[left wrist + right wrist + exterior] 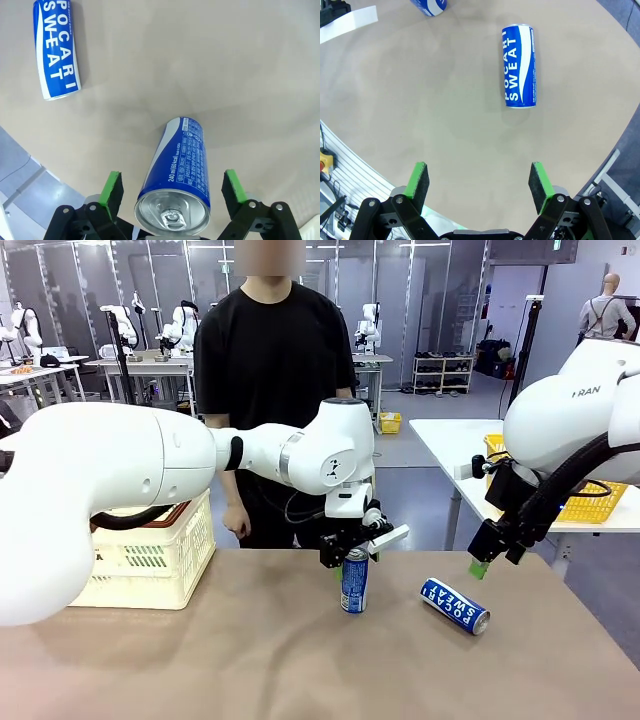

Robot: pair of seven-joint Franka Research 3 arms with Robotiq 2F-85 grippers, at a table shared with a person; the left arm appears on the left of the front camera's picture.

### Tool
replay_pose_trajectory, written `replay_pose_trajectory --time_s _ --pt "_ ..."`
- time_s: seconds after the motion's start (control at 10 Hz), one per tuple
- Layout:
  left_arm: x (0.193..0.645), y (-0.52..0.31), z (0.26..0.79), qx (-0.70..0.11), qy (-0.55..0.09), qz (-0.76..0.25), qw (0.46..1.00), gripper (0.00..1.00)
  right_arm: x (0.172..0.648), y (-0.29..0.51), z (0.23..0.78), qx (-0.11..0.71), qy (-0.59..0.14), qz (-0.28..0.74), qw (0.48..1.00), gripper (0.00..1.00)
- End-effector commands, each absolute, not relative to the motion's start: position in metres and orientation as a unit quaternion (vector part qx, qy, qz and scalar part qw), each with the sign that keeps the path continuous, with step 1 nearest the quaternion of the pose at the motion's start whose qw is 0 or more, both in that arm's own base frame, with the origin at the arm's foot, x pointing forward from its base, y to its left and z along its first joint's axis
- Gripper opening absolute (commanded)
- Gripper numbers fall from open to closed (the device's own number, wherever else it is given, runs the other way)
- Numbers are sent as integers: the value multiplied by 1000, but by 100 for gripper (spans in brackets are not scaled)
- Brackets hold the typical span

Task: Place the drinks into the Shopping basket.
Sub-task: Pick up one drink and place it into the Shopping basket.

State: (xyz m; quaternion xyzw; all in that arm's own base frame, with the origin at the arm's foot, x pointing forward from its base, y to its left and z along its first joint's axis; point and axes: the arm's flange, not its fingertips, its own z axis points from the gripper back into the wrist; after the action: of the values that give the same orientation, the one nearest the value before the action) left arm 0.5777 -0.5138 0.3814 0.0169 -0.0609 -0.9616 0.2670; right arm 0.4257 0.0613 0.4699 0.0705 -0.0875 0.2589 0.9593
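Upright can point(429, 6) far ahead of my right pincer point(479, 172): clipped by frame top. Shopping basket point(150, 565): mostly hidden behind my left arm point(120, 475).

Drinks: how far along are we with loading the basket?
Done: nothing confirmed; the inside of the Shopping basket is hidden. In hand: the open left gripper straddles the upright can, not yet closed. Left: that can and the lying can, both on the table; the right gripper hangs open above it.

Pretty clearly a big open lab hall, with rows of white benches point(448, 432), a shelf rack point(443, 373) and glass partitions point(400, 285) behind.
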Motion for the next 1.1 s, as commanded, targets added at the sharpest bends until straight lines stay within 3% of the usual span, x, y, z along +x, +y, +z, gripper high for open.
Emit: replay_pose_trajectory --time_s 0.0,0.3,1.0 --pt "591 -526 389 0 -59 -962 267 100 426 59 471 67 -85 262 959 100" --pt "597 -524 385 -8 -52 -962 268 100 426 59 471 67 -85 262 959 100" --pt "596 -524 382 -32 -39 -962 268 27 426 59 471 67 -85 262 959 100"
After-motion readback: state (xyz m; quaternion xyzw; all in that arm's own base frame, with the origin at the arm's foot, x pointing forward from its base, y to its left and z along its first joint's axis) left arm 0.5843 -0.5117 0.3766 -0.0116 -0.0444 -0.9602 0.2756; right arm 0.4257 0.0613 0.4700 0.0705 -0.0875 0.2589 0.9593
